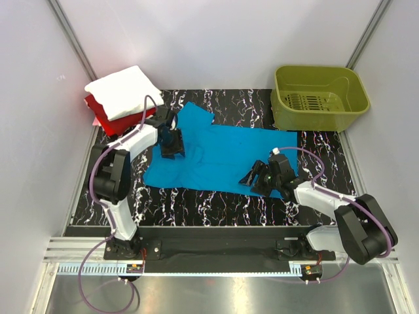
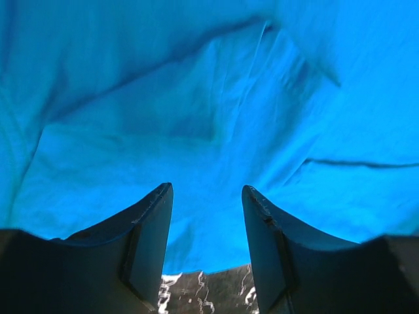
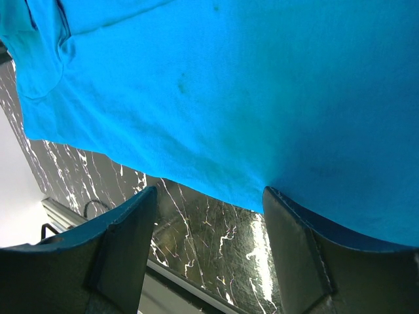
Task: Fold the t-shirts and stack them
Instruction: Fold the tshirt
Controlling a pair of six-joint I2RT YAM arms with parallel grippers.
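Note:
A turquoise-blue t-shirt (image 1: 222, 154) lies spread flat, a little creased, on the black marbled table (image 1: 196, 203). At the back left a folded white t-shirt (image 1: 124, 91) rests on a folded red t-shirt (image 1: 98, 108). My left gripper (image 1: 172, 145) hovers over the blue shirt's left part; in the left wrist view it (image 2: 206, 190) stands open above wrinkled blue cloth (image 2: 209, 98), holding nothing. My right gripper (image 1: 255, 178) is at the shirt's near right hem. It (image 3: 209, 191) is open in the right wrist view, with bare table between its fingers and the blue cloth (image 3: 262, 85) just beyond.
An olive-green plastic basket (image 1: 321, 118) stands at the back right, on the table's far corner. White walls close in the left, right and back sides. The arms' mounting rail (image 1: 216, 248) runs along the near edge.

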